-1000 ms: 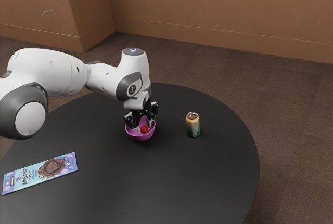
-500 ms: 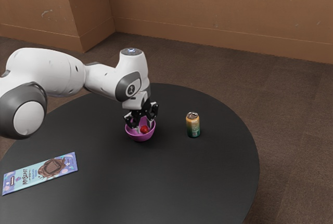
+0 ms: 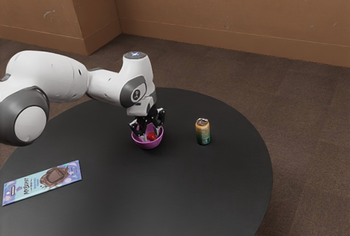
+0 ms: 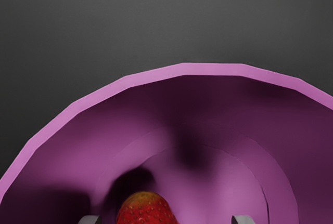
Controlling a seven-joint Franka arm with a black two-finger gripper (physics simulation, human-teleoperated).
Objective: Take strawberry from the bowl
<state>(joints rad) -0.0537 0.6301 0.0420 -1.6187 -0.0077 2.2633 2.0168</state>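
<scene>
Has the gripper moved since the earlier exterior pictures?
Yes, slightly: the gripper has shifted toward the exterior view's left, away from the can, which stands where it did.

There is one black table (image 3: 164, 192). On it I count four things, each a different kind: one red strawberry (image 3: 151, 136), one pink bowl (image 3: 146, 145), one drink can (image 3: 203, 132) and one flat chocolate bar (image 3: 42, 182).

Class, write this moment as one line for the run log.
pincer: open, reaching into bowl; strawberry: in bowl, not gripped; can: upright on table; chocolate bar: flat on table
</scene>
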